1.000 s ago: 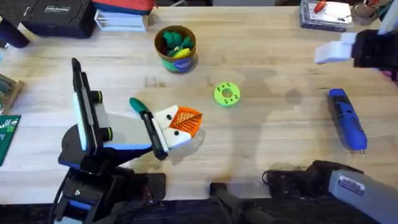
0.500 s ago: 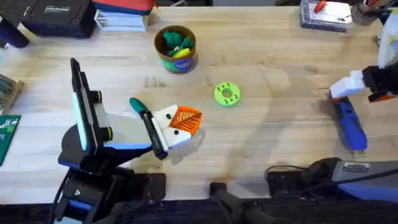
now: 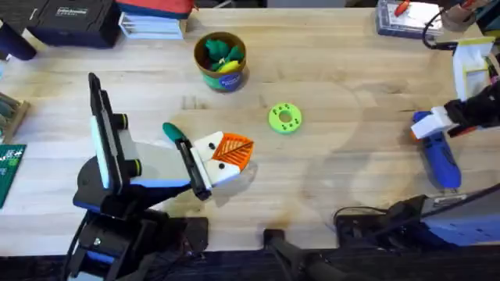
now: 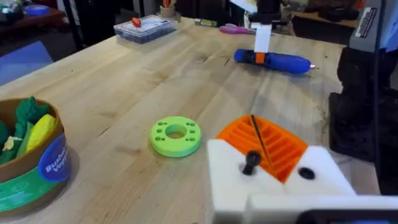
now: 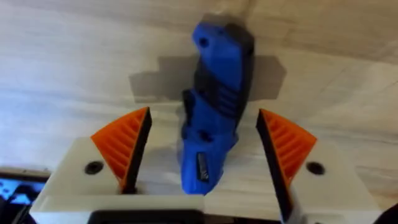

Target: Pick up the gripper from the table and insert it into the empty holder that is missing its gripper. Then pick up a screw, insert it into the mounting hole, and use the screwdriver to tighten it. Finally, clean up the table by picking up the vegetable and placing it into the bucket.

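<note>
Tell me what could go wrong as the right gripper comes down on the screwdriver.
1. The right gripper is open, its orange pads either side of the screwdriver, which lies at a slant between them; closing may twist it or let it roll away.
2. It straddles the butt end, away from the tip; held there, the screwdriver may droop.
3. It lies near the table's right edge and could be nudged off.

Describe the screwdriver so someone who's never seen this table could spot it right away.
Look at the wooden table, near its right edge. There the right gripper hangs open over the screwdriver, a pad on each side. It is a bright blue pen-shaped tool lying flat, unlike the round green disc near the table's middle.
</note>
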Tool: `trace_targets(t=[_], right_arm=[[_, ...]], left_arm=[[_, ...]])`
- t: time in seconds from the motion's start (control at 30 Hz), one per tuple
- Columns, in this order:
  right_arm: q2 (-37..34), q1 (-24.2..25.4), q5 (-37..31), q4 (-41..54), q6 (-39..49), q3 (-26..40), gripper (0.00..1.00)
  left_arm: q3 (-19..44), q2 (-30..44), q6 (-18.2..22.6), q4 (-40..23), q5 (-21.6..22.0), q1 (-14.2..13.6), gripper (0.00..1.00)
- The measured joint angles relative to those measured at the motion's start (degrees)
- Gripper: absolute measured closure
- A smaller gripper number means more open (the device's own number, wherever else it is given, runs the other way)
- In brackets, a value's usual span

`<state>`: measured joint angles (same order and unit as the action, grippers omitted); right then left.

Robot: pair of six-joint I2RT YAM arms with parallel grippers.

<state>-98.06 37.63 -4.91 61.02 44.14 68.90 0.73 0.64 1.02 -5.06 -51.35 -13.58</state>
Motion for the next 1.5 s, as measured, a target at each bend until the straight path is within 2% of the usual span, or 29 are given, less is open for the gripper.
trace_targets(t=[0.37, 0.57, 0.63, 0.87, 0.93, 1.0, 1.07, 1.1, 1.13, 1.17, 1.5], right_arm=[[-2.48, 0.11, 0.0, -4.07, 0.28, 0.02, 0.014], [-5.09, 0.11, -0.02, -4.77, 0.5, 0.02, 0.086], [-5.09, 0.12, 0.0, -4.9, 0.6, 0.02, 0.182], [-5.09, 0.11, 0.0, -5.56, 0.91, 0.02, 0.737], [-5.09, 0.11, 0.02, -5.59, 0.85, 0.02, 0.84], [-5.09, 0.11, 0.2, -5.45, 0.65, 0.02, 0.82], [-5.09, 0.06, 0.22, -5.36, 0.5, 0.02, 0.74], [-5.09, 0.0, 0.17, -5.5, 0.61, 0.02, 0.807], [-5.09, -0.02, 0.02, -5.63, 0.5, 0.02, 0.937], [-5.09, -0.02, 0.2, -5.58, -0.05, 0.02, 0.97], [-4.0, -0.63, 0.39, -5.29, -3.03, 0.02, 0.971]], left_arm=[[0.0, 0.0, 0.0, 0.0, 0.0, 0.0, 0.994], [0.0, 0.0, 0.0, 0.0, 0.0, 0.0, 0.994], [0.0, -0.01, -0.02, 0.0, 0.0, 0.0, 0.994], [0.0, 0.0, -0.02, 0.0, 0.0, 0.0, 0.994], [0.0, -0.02, 0.0, 0.0, 0.0, 0.0, 0.994], [0.0, -0.02, -0.02, 0.0, 0.0, 0.0, 0.994], [0.0, 0.0, 0.0, 0.0, 0.0, 0.0, 0.994], [0.0, 0.0, 0.0, 0.0, 0.0, 0.0, 0.994], [0.0, 0.0, 0.0, 0.0, 0.0, 0.0, 0.994], [0.0, 0.0, 0.0, 0.0, 0.0, 0.0, 0.994], [0.0, 0.0, -0.02, 0.0, 0.0, 0.0, 0.994]])
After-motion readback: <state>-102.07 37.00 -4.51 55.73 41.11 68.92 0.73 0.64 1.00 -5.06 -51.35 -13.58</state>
